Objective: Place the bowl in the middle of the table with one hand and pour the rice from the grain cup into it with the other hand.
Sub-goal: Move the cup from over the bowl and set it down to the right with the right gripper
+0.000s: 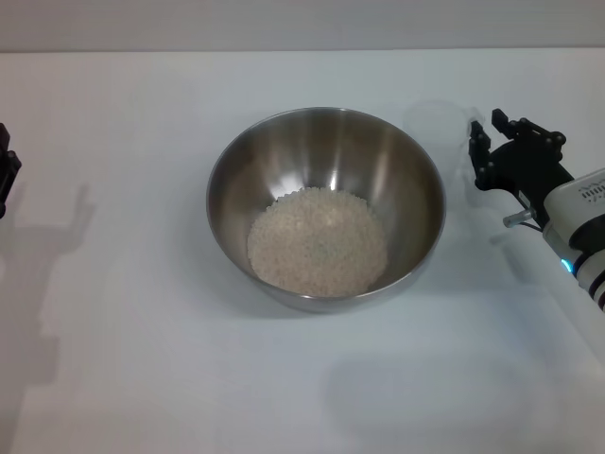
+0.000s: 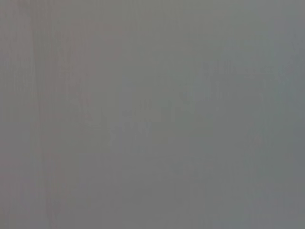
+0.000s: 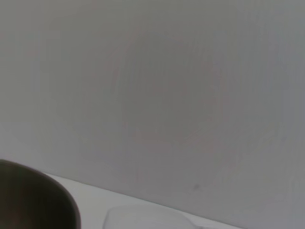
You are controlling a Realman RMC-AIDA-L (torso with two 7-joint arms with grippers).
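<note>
Head view tells me most of what I need: the stainless-steel bowl [image 1: 326, 208] sits about mid-table on the white table [image 1: 142, 378], and a flat mound of rice [image 1: 319, 238] covers its bottom. I judge both halves of the job essentially done: bowl placed, grains poured in.

The clear grain cup [image 1: 440, 132] stands upright on the table just beside the bowl's far right rim. It looks empty to me, though its walls are so transparent that I cannot rule out a few grains left inside. What remains, as I read it, is only to let go of the cup if it is not already released, and to pull the arm clear.

My right gripper [image 1: 493, 142] is at the cup's right side, its black fingers [image 1: 479, 142] just starting to open. They sit right next to the cup wall, but I cannot tell whether they touch it; they do not look clamped on it.

My left gripper [image 1: 6, 175] is parked at the table's left edge, well apart from the bowl, with only a sliver showing, so I cannot tell how its jaws stand.

From the right wrist camera I catch a dark edge of the bowl [image 3: 33, 200] and the faint cup rim [image 3: 147, 217]; the left wrist camera shows nothing but blank grey.
</note>
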